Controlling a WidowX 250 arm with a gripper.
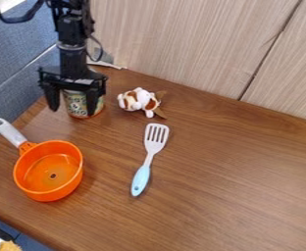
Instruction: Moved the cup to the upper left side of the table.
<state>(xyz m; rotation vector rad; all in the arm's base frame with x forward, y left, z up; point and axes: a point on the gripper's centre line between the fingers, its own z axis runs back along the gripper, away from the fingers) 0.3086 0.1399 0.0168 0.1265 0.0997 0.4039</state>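
At upper left, the tool [73,111] is wide open, gripping nothing; we expect the cup [77,104] to be light, stiff, perhaps slippery, best pinched mid-wall.

We see a brown wooden table [215,196] with smooth grain and a soft sheen. The orange plastic pan with a pale handle [70,182] looks glossy; the small brown-and-white plush toy [140,100] looks like soft, matt cloth.
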